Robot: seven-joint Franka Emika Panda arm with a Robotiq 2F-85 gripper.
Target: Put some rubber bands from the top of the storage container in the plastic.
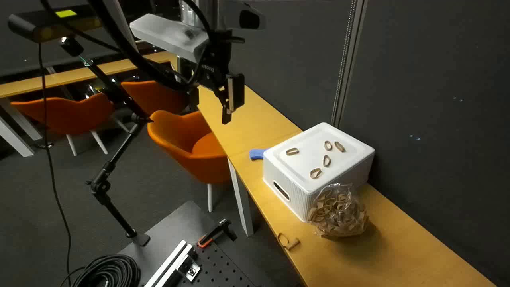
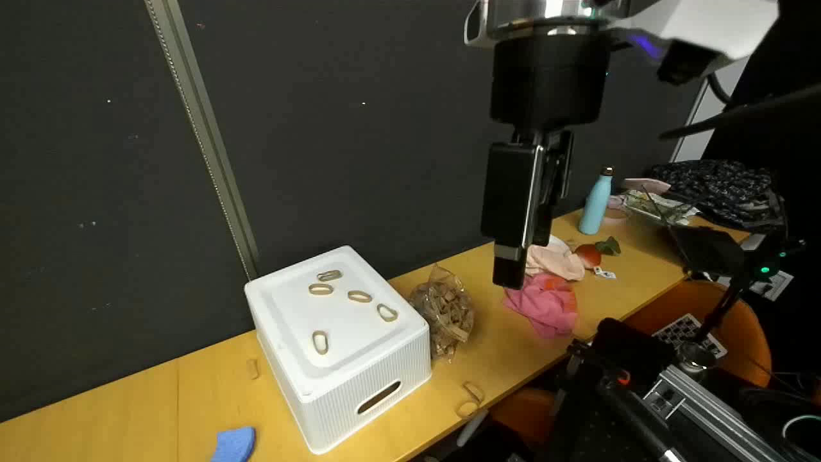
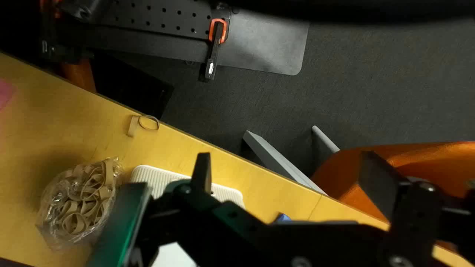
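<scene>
Your gripper (image 3: 285,167) hangs well apart from the white storage box (image 1: 296,198), fingers spread wide. The box's slotted end faces the free edge of the table (image 1: 402,247); the plastic bag (image 1: 340,215) sits just beside. You have five rubber bands (image 1: 292,152) on the lid (image 1: 307,162), long axes at differing angles. Your wrist view loses most of the lid behind the gripper.

Lighting: dim overall; storage container (image 1: 305,163), white top among the brightest areas. Wall (image 1: 430,111) behind storage container: near-black, scattered small glints. Plastic bag (image 1: 338,213) beside storage container: bright highlights, soft shadow on the bench (image 1: 414,255) on the side away from storage container. Wrist view: end effector (image 3: 287,170) partly hiding storage container, dark, out of focus
</scene>
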